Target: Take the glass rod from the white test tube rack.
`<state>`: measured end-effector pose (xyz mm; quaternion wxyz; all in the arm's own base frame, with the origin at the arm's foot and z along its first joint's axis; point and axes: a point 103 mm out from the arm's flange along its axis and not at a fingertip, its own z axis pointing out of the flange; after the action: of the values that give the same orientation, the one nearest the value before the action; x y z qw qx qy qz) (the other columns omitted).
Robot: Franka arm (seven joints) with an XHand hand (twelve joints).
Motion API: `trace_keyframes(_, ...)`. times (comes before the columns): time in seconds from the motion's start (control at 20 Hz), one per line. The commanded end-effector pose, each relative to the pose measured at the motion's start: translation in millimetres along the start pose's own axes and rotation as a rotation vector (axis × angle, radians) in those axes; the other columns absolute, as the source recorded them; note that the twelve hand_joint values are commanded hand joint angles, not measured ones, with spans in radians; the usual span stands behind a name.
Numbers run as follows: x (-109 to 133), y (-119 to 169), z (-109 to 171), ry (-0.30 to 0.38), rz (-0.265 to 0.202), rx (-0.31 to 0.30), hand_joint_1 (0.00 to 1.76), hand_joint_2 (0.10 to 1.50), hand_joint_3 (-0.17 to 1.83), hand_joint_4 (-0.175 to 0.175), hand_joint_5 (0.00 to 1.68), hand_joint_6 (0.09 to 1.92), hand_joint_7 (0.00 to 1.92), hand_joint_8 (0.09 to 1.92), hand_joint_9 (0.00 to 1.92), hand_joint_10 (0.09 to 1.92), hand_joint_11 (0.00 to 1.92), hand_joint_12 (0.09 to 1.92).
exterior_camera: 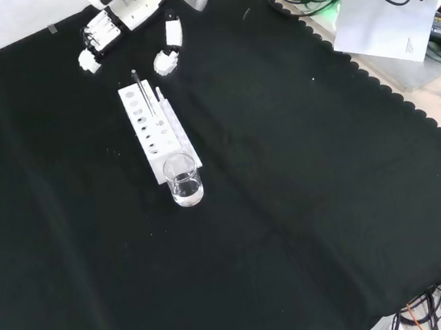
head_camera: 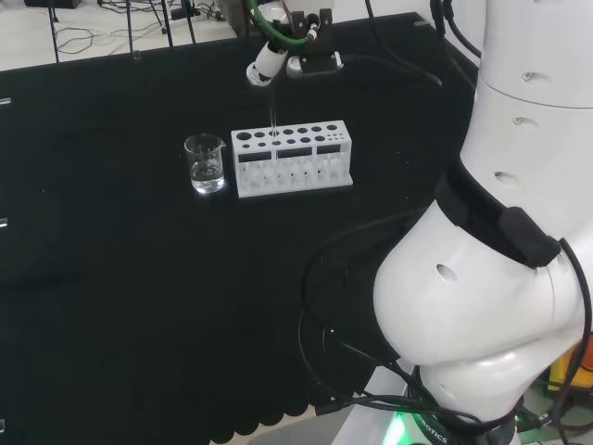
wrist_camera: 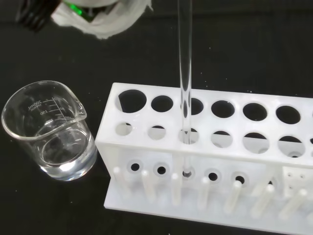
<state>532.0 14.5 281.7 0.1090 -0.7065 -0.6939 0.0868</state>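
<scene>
You see the rod (wrist_camera: 185,73) standing upright in a rack (exterior_camera: 157,133) hole, near the cloth's far edge in the front view. The hand (exterior_camera: 125,23) hovers beside it, fingers relaxed, holding nothing. Rod likely thin, slippery, brittle; pinch its upper end.

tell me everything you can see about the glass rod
The glass rod is a thin, straight, clear stick, plain along its length. It stands nearly upright in a front-row hole of the white test tube rack, third from the end beside the beaker; its lower end passes through the top plate down to the rack's base. In the front view the hand is above and behind the rack, not touching the rod.
</scene>
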Motion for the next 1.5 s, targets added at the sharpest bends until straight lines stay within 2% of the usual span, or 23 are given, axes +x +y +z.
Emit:
trace_keyframes(0.05,-2.6,7.8,9.7,0.044,-0.005,-0.004,0.83,0.69,0.67,-0.157,0.0,0.09,0.0,0.59,0.12,0.93,0.0,1.24)
trace_keyframes(0.2,-4.8,12.0,14.9,0.047,-0.001,0.003,0.84,0.7,0.69,-0.165,0.01,0.09,0.0,0.76,0.19,0.94,0.0,1.34)
trace_keyframes(0.35,-9.3,14.6,19.2,0.053,0.003,0.004,0.84,0.69,0.72,-0.174,0.14,0.09,0.04,0.91,0.28,0.93,0.02,1.41)
trace_keyframes(0.6,-12.5,18.5,23.5,0.037,0.014,0.016,0.86,0.7,0.73,-0.175,0.32,0.1,0.24,0.98,0.48,0.91,0.15,1.41)
trace_keyframes(0.7,-10.8,19.4,24.5,0.036,-0.001,0.012,0.87,0.71,0.73,-0.175,0.35,0.14,0.3,0.98,0.54,0.91,0.2,1.4)
trace_keyframes(0.8,-8.6,20.3,25.7,0.032,-0.009,0.012,0.88,0.72,0.72,-0.175,0.33,0.27,0.34,0.99,0.6,0.9,0.27,1.39)
trace_keyframes(0.9,-6.5,22.2,27.3,0.026,-0.009,0.021,0.88,0.73,0.73,-0.175,0.27,0.48,0.39,1.0,0.65,0.91,0.35,1.38)
trace_keyframes(1.0,5.9,21.3,19.9,0.011,-0.002,0.021,0.89,0.74,0.73,-0.175,0.24,0.72,0.44,1.01,0.7,0.91,0.41,1.36)
trace_keyframes(1.15,-2.1,23.9,24.4,0.002,-0.013,0.008,0.93,0.77,0.74,-0.175,0.27,1.01,0.55,1.02,0.8,0.92,0.52,1.34)
trace_keyframes(1.25,-5.4,24.6,27.0,-0.005,-0.014,0.002,0.95,0.78,0.75,-0.175,0.3,1.11,0.63,1.03,0.88,0.93,0.62,1.31)
trace_keyframes(1.5,-7.0,24.3,29.5,-0.019,-0.01,-0.006,1.01,0.79,0.76,-0.175,0.4,1.19,0.77,1.11,1.0,0.98,0.78,1.28)
